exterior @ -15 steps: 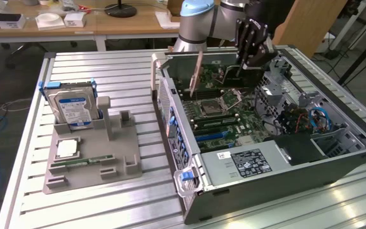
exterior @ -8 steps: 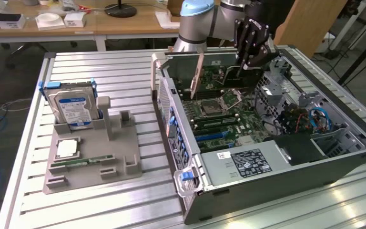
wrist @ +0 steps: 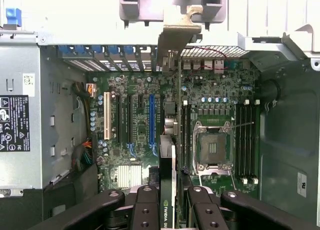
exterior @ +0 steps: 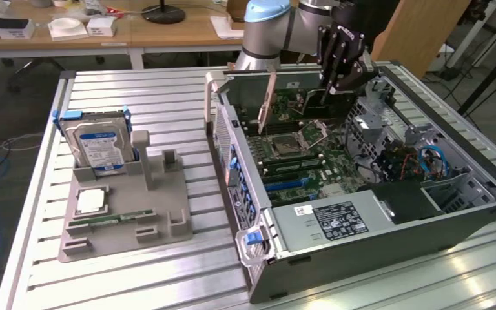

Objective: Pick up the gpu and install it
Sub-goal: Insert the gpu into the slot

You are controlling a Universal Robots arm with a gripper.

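The claw (wrist: pixel 172 214) is clamped on the gpu (wrist: pixel 168 187), one finger against each flat face, so the card hangs edge-down beneath it; that grip makes sense to me, since the connector edge has to meet a slot straight on. The silver bracket (wrist: pixel 178 34) juts out at the card's far end, away from the claw, toward the vented rear wall of the computer case (exterior: pixel 386 258), where I'd guess it has to line up with an opening. The case lies on its side with the panel off, so the motherboard (wrist: pixel 220 97) faces up, directly below the claw. The long blue slot (wrist: pixel 151 119) sits below and just to one side of the card's edge, though I cannot tell which slot the card is aimed at; the card looks clear of the board, not yet seated. Well off to the claw's side, outside the case, a grey holder (exterior: pixel 123 236) has a hard drive (exterior: pixel 98 147) standing upright and a memory stick (exterior: pixel 110 219) lying flat.
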